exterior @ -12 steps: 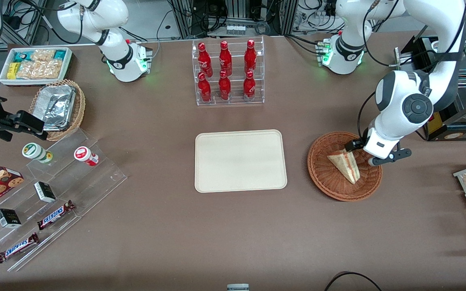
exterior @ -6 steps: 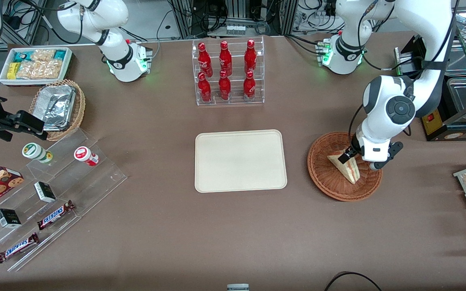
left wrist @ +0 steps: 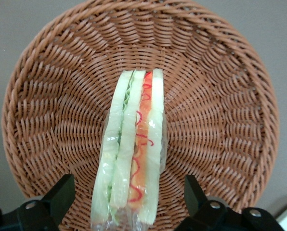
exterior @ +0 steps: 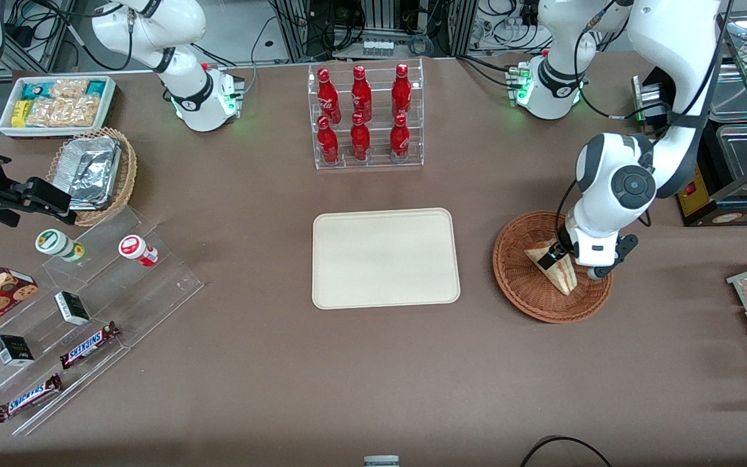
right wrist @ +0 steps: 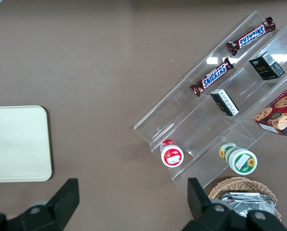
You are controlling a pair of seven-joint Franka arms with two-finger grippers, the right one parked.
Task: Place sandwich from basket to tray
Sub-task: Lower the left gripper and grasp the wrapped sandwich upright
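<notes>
The sandwich, a wrapped pale wedge with red and green filling, lies in the round reddish-brown wicker basket toward the working arm's end of the table. In the left wrist view the sandwich stands on edge in the basket. My left gripper is low over the basket, open, with one black finger on each side of the sandwich's wide end and a gap to it on both sides. The cream-beige tray lies bare at the table's middle, beside the basket.
A clear rack of red bottles stands farther from the front camera than the tray. Clear stepped racks with candy bars and cups, a tan basket with foil trays and a white snack bin lie toward the parked arm's end.
My left gripper has moved from the basket's rim in over the sandwich and come down lower, and its fingers now straddle the sandwich. The sandwich has not moved.
</notes>
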